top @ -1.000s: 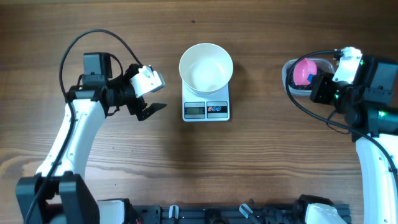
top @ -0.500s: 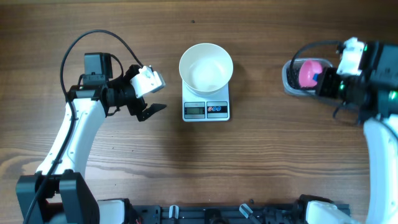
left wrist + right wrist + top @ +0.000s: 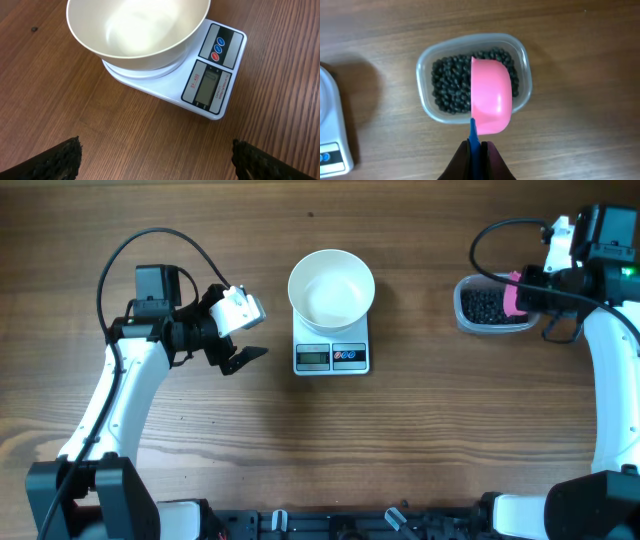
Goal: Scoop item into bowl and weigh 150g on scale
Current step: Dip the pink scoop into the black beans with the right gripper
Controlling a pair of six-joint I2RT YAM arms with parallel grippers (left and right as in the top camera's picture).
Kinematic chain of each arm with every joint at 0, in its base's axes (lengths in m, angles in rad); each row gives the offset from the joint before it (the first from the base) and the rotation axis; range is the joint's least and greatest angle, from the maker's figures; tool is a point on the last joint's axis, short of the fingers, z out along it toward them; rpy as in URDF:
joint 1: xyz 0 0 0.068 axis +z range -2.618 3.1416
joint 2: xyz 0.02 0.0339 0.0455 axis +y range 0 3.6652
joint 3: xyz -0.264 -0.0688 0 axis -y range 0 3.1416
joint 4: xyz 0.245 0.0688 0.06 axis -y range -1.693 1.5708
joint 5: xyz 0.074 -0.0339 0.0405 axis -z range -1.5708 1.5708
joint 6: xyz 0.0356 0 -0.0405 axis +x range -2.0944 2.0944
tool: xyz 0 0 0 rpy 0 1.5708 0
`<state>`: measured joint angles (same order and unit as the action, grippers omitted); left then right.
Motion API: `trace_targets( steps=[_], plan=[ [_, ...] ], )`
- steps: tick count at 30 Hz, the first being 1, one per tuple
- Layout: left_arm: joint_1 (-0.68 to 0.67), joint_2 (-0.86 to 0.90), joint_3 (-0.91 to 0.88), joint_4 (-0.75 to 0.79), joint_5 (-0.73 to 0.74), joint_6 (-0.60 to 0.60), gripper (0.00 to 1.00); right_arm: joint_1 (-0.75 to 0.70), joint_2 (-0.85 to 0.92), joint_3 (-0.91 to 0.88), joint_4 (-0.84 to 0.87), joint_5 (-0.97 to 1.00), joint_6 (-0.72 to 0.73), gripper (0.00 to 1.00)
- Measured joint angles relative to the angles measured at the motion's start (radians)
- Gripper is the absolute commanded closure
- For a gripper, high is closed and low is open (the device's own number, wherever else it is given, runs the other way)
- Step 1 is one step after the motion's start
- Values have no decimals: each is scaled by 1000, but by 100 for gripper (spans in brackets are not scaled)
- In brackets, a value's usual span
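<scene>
Brown wood-grain surface [image 3: 400, 440], two arms. The small white rectangular digital scale [image 3: 331, 356] sat around the middle of the surface, somewhat toward the far edge, with its grey display [image 3: 209, 87] and round buttons [image 3: 218, 48] on the side facing the near edge. The round glossy white bowl [image 3: 331, 288] stood upright on the scale's platform – covering most of it, inside showing plain white.

The clear rounded-rectangular plastic tub [image 3: 424, 82] sat toward the right edge of the surface, well apart from the scale and about level with the bowl. The tiny round black beans [image 3: 447, 82] lay in a loose dark layer inside the tub.

The right gripper [image 3: 477, 146] was clenched on the thin blue handle [image 3: 473, 132] of a pink plastic scoop [image 3: 491, 95]. The scoop was over the half of the tub nearer the right edge, turned on its side, rounded back showing in the wrist view. Couldn't tell whether its rim touched the beans or whether any were inside it.

The left gripper [image 3: 243, 332] was released – jaws spread wide, holding nothing – hovering over bare wood toward the left edge, beside the scale but apart from it. In the left wrist view, both dark fingertips [image 3: 60, 157] framed the scale and bowl without touching either.
</scene>
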<state>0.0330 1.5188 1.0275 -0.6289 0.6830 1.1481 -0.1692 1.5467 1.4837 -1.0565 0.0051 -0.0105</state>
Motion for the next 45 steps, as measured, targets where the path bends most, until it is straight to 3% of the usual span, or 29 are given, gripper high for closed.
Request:
trace_targets(
  steps=[10,22,35,45],
  plan=[
    [0,0,0,0,0,0,0,0,8,1,48,31,-37,96],
    [0,0,0,0,0,0,0,0,203,20,60,39,-59,96],
    [0,0,0,0,0,0,0,-50,245,20,-14,-262,-73,96],
    [0,0,0,0,0,0,0,-249,308,18,-24,-530,-77,96]
  ],
)
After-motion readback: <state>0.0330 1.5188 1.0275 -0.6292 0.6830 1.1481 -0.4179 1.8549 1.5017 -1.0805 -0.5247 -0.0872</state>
